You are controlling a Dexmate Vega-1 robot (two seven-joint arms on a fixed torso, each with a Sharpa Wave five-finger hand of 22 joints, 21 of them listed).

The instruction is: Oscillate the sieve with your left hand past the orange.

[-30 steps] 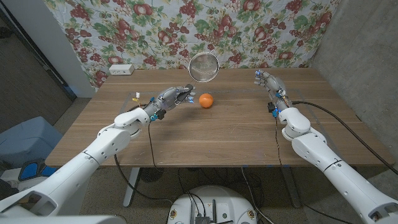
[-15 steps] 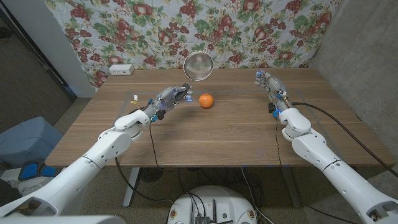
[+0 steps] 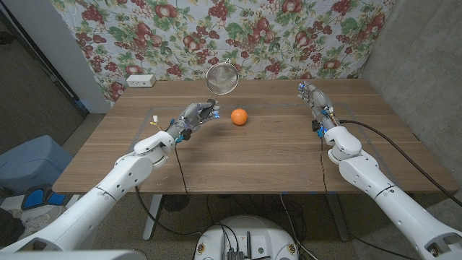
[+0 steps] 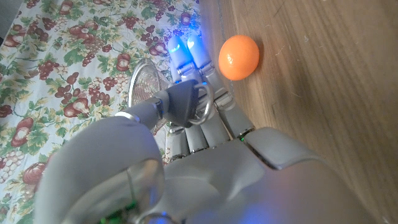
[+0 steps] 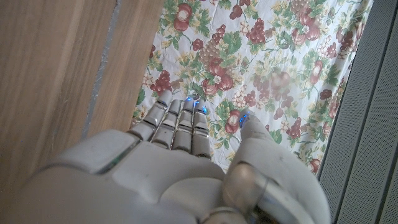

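The left hand (image 3: 193, 114) holds the sieve (image 3: 221, 78) at upper centre, handle low, bowl pointing up-right, left of the orange (image 3: 239, 116). Earlier the bowl was further right. The right hand (image 3: 312, 94) is open.

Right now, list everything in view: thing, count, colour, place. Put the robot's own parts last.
sieve: one, silver mesh, held up above the table's far middle, beyond the orange.
orange: one, orange, on the table just right of the left hand.
white box: one, white, at the table's far left corner.
table: one, brown wood, bearing it all.
floral cloth: one, fruit print, hanging behind the table.
blue bin: one, blue, on the floor left.
left hand: one, grey, grips the sieve's handle.
right hand: one, grey, far right of the table, holding nothing.
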